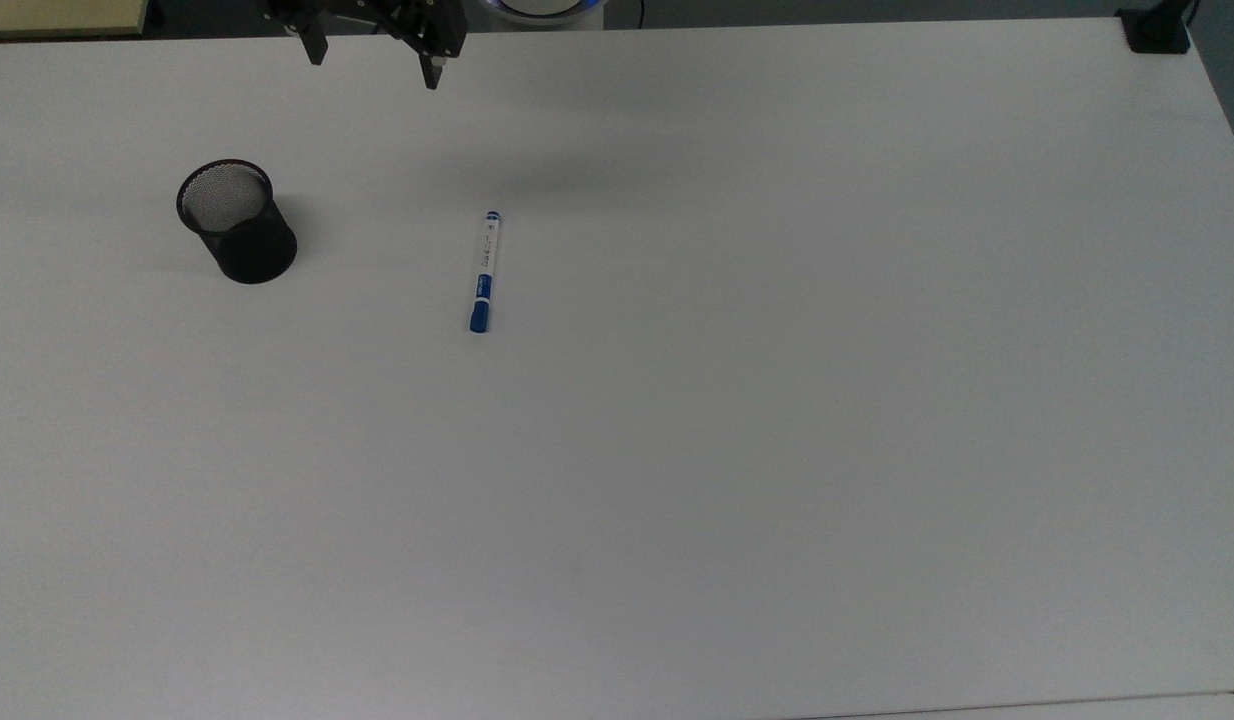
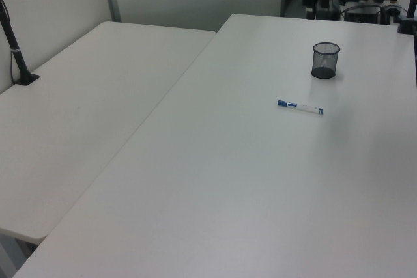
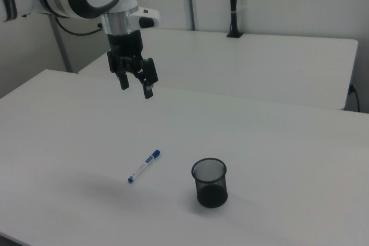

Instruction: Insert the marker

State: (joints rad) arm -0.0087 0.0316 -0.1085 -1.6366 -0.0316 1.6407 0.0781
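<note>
From the top view, the marker [image 1: 483,271] lies flat on the white table [image 1: 777,450], well apart from the black mesh cup [image 1: 236,221], on the top view's right of it, blue cap pointing toward the near edge. The gripper [image 1: 374,58] hangs at the far edge beyond the cup, jaws spread and empty.

In the left view, the marker [image 2: 300,107] rests a little nearer than the cup [image 2: 325,60], lying crosswise. A second pale table [image 2: 85,115] butts against this one on the left view's left, with a black post [image 2: 16,50] clamped at its edge and plain partition walls behind.

The right view has the gripper [image 3: 135,86] high above the table, up and to the right view's left of the cup [image 3: 210,183], jaws apart, nothing between them. The marker [image 3: 144,166] lies just to the right view's left of the cup.

It looks light, stiff and smooth, and being round it would likely roll if nudged. I'd pinch across the white barrel near its middle, so it tips up balanced for the cup's mouth.
</note>
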